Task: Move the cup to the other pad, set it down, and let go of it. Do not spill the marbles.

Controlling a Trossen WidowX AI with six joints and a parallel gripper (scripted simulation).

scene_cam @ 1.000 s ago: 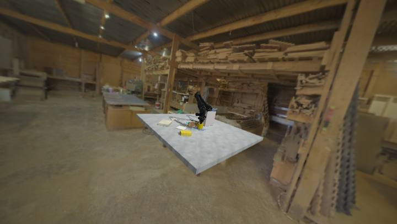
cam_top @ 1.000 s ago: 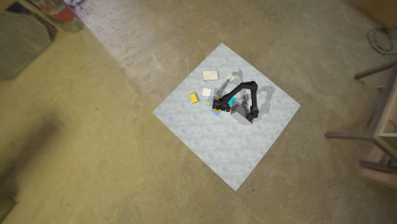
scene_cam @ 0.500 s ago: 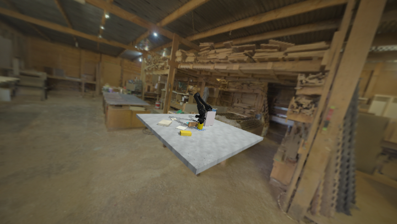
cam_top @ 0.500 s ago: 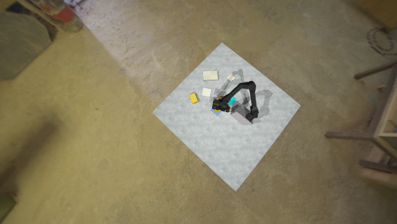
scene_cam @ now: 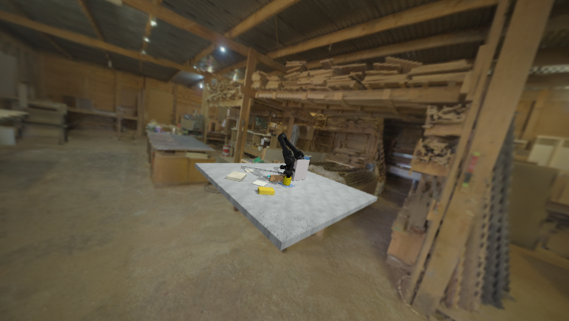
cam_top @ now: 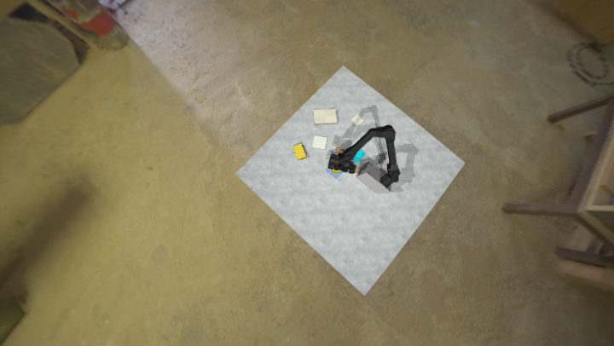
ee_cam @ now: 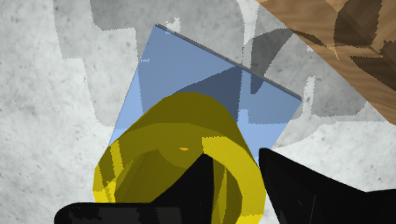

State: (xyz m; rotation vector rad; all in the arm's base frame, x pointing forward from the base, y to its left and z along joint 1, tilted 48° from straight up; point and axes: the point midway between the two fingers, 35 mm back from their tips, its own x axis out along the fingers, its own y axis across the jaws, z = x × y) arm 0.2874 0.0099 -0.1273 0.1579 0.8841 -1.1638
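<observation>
Straddling the yellow cup's (cam_top: 335, 170) (scene_cam: 287, 181) (ee_cam: 185, 110) wall, the gripper's (cam_top: 334, 166) (scene_cam: 287, 175) (ee_cam: 233, 152) fingers are standing partly apart; can't tell if they're pinching. Cup's standing upright, long axis vertical, on the blue pad (cam_top: 336, 175) (scene_cam: 292, 186) (ee_cam: 190, 55); from above, tabletop (cam_top: 365, 240) (scene_cam: 326, 199) (ee_cam: 40, 75) is stretching toward six o'clock.

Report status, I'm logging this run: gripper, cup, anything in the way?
Gripper astride cup wall, one finger inside, grip unconfirmed. Yellow cup upright on blue pad. Wooden piece beside pad, possible snag.
</observation>
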